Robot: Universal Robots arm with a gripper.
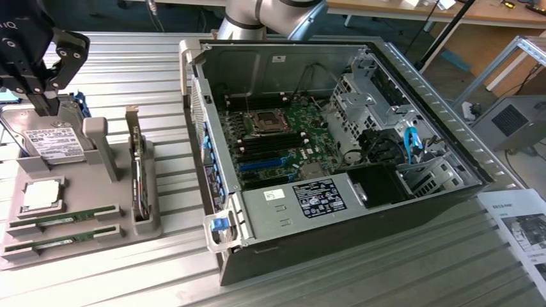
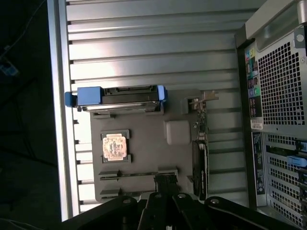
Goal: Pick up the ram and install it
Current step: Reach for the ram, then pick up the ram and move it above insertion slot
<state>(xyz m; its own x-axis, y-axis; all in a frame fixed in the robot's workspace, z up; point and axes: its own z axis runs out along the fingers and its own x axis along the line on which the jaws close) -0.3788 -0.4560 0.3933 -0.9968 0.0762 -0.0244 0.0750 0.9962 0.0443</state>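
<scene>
Two green ram sticks (image 1: 64, 217) (image 1: 60, 238) lie side by side in the near end of the grey parts holder (image 1: 102, 192) at the exterior view's left. In the wrist view one ram stick (image 2: 136, 173) shows along its length; the other (image 2: 115, 192) is partly hidden behind the gripper. My black gripper (image 1: 47, 102) hangs above the holder, well above the ram. Its fingertips (image 2: 165, 184) are pressed together with nothing between them.
The open computer case (image 1: 410, 83) lies to the exterior view's right, with black motherboard slots (image 1: 273, 144) inside. The holder also carries a CPU (image 1: 41, 195) and an upright expansion card (image 1: 138, 173). A paper sheet (image 1: 520, 230) lies at the far right on the ribbed metal table.
</scene>
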